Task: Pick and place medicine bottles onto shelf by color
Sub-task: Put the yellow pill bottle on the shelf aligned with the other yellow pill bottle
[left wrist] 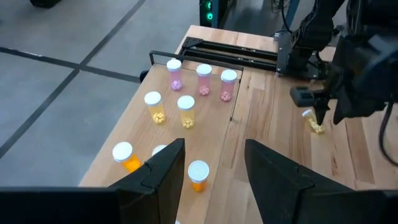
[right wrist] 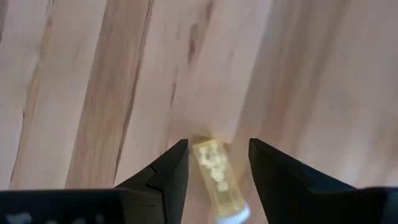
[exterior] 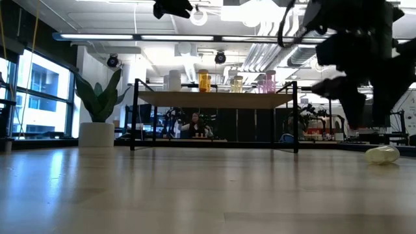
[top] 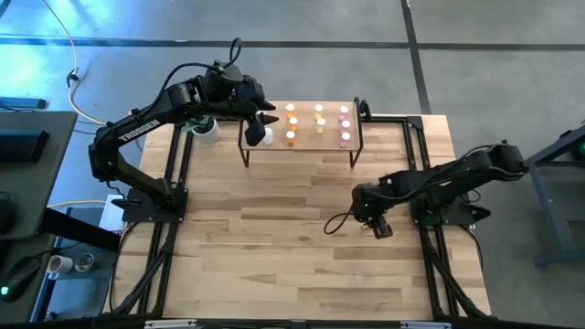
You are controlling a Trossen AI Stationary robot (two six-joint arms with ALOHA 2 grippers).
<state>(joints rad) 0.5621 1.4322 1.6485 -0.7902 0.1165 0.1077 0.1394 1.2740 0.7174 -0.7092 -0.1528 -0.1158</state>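
Right wrist view, our right pincer spread astride a clear yellow-filled cylindrical bottle lying on the striped wooden tabletop, our left pincer spread above the light-wood shelf of white-capped bottles.

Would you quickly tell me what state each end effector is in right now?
Left end effector: open, empty, above the shelf.
Right end effector: open, straddling a lying yellow bottle.

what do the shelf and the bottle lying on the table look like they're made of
The shelf: pale wood board, matte grain, on thin black legs that look like metal. The lying bottle: likely clear yellowish plastic, since small pills show through, with a white cap. The right gripper straddles it, open.
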